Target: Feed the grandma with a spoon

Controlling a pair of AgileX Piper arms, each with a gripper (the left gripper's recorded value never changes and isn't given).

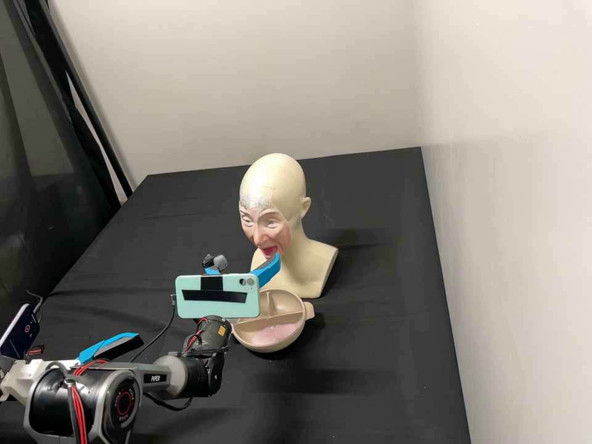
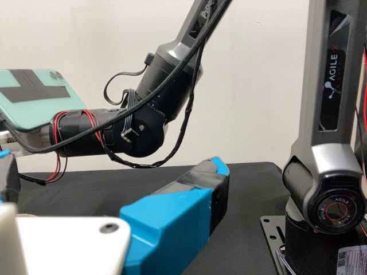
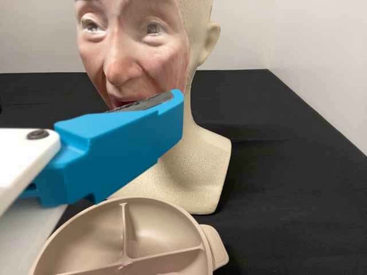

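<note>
Grandma head (image 1: 274,209), right tool (image 1: 245,260) at its mouth

A blue finger (image 3: 120,143) of the right end effector (image 1: 245,262) hides the lower lip and chin of the mannequin head (image 3: 178,57); the phone (image 1: 217,296) covers the left rim of the bowl (image 1: 290,324).

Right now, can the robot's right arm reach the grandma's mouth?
Yes, it looks like it. The right tool is up at the grandma head, with the tip of one blue finger right by her open mouth and nothing between. The bowl sits lower, out of the way.
</note>
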